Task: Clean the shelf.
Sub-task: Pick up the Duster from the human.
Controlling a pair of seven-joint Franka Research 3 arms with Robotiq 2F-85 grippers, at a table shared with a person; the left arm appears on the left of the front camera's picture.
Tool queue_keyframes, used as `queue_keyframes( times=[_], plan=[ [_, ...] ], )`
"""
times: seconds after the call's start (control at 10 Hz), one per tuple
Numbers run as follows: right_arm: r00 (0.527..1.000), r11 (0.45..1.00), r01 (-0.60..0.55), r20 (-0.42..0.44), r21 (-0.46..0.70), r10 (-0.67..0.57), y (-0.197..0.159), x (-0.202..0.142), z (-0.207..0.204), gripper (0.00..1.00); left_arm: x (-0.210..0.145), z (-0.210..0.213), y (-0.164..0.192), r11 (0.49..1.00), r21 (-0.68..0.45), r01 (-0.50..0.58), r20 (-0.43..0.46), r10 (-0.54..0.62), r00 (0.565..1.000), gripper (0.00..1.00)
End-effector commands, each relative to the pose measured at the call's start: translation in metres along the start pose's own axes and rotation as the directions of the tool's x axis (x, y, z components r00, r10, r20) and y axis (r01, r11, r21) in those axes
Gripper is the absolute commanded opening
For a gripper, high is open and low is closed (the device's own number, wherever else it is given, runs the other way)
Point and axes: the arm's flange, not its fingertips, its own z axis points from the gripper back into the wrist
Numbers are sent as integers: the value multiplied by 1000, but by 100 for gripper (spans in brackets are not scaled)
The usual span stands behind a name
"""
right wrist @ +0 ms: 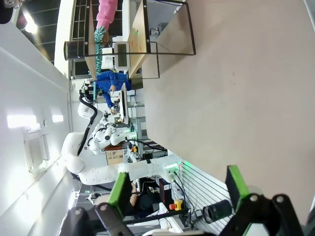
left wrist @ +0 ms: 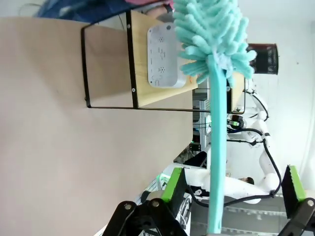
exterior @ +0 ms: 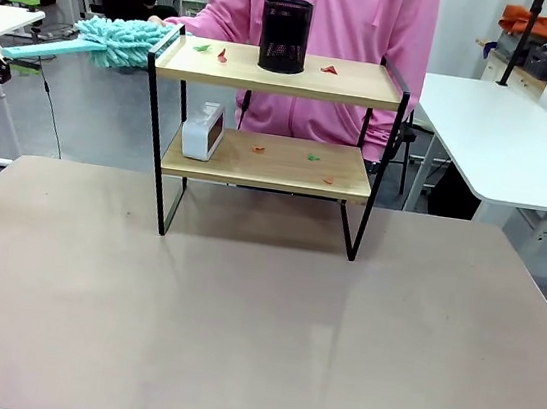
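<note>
Judging from how things lie, the cleaning has barely begun. The shelf (exterior: 279, 85) stands at the twelve o'clock edge of the table (exterior: 258, 324), just in front of a person in a pink top (exterior: 378, 27). Both of its boards carry litter.

On the top board, a green scrap (exterior: 202, 47) and a red scrap (exterior: 222, 56) lie to the nine o'clock side of the black mesh cup (exterior: 285, 35). Another red scrap (exterior: 329, 69) lies to the cup's three o'clock. On the lower board, a white boxy device (exterior: 202, 131) sits at the nine o'clock end. To its three o'clock lie a red bit (exterior: 258, 148), a green bit (exterior: 313, 156) and an orange bit (exterior: 328, 179).

The teal duster (exterior: 121, 41) reaches in from nine o'clock, its fluffy head at the top board's side rail. Whether it touches the rail I cannot tell.

In the left wrist view the duster's handle runs up between the fingers of the left gripper (left wrist: 235, 186). The jaws are spread wide and both green pads stand clear of the handle. How the handle is fixed below the picture's edge is hidden. The right gripper (right wrist: 178, 188) hangs over bare table with its jaws released and nothing between them.

What is left, as I read it, is nearly everything. Both boards need sweeping, and the cup and the device will have to be worked around.
</note>
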Motion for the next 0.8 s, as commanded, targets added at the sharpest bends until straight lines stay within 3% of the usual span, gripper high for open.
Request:
queue_keyframes(
  times=[0.0,0.5,0.6,0.7],
  plan=[
    [1000,1000,-31,-7,2,31,0,-1,2,100,1,-6,1,999,-12,-34,-12,34,999,100],
    [1000,1000,-31,-7,2,31,0,-1,2,100,1,-10,9,998,-45,-50,-24,49,999,100],
    [1000,1000,-31,-7,2,31,0,-1,2,100,0,-11,10,999,-36,-25,-29,24,999,75],
    [1000,1000,-31,-7,2,31,0,-1,2,100,-2,-11,10,999,-38,-16,-36,15,999,43]
  ],
)
